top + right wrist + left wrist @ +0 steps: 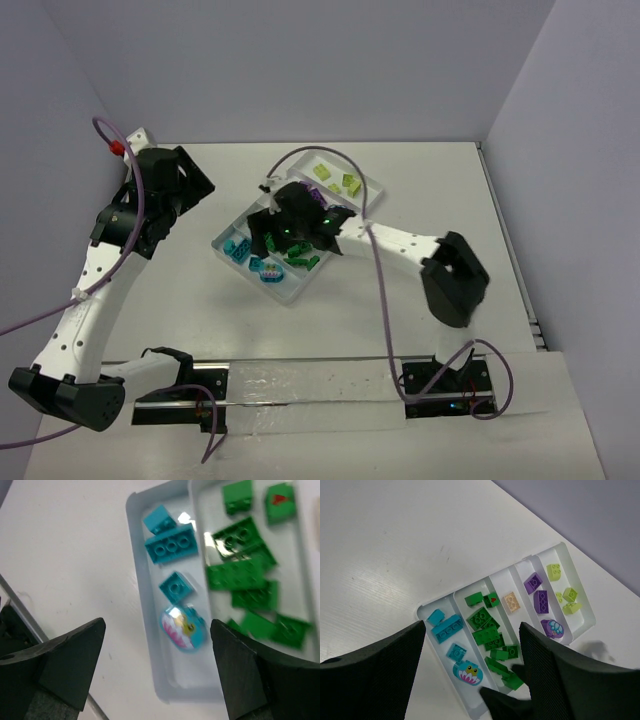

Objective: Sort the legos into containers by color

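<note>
1. The tray (228,243) sits mid-table (440,190), turned on a diagonal. From above, its long compartments run far-left to near-right, lined up side by side.
2. Teal legos (447,628) are in the end compartment nearest the left arm. The long one lies crosswise to the compartment, and a round teal piece (182,626) sits at the near end.
3. Next row over is green legos (487,630) pointing every which way, then a peach brick (511,601), purple legos (540,601) and yellow-green legos (567,595) at the far side.
4. The right gripper (157,645) hangs right above the teal and green rows, fingers spread wide with nothing between them.
5. The left gripper (472,630) hovers off to the tray's left, not touching it, also spread wide and empty.
</note>
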Motion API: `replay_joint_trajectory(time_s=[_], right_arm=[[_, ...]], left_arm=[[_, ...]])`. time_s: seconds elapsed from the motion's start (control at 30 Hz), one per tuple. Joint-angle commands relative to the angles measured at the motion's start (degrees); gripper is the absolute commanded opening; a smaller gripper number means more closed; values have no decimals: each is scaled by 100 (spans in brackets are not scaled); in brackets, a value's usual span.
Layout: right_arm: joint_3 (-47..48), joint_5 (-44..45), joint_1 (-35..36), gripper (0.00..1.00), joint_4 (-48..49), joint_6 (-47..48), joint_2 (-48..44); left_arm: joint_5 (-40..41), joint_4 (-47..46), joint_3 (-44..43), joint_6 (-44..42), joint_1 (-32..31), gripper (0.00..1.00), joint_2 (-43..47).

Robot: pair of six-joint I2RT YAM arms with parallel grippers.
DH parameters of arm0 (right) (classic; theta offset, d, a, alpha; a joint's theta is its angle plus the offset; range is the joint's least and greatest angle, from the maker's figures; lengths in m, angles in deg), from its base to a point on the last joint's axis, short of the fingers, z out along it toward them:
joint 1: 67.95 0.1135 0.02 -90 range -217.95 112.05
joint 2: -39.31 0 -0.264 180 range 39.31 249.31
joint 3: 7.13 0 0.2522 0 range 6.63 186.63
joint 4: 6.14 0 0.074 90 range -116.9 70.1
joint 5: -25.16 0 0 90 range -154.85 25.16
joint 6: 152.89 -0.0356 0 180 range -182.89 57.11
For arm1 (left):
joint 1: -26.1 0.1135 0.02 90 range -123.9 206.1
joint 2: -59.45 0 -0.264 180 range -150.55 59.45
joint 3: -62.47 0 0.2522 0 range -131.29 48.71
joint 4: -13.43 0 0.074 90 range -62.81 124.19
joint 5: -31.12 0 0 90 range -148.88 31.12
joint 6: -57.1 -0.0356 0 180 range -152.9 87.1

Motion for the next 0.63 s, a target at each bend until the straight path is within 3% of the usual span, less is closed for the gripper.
replay_joint_trajectory(time_s=[0.0,0.13,0.33,0.6], right_arm=[[-1193,1275,-420,95,238,-148,-1908],[-2495,1662,-944,98,337,-588,-3045],[-3620,2105,-1965,99,96,-1007,-4366],[-4340,2628,-2404,99,-139,-1176,-4777]], left_arm=[[-118,-250,26,-99,4,82,-33],[-239,-504,164,4,4,82,8],[-367,-764,360,-6,4,82,-13],[-394,-720,298,-113,4,82,-223]])
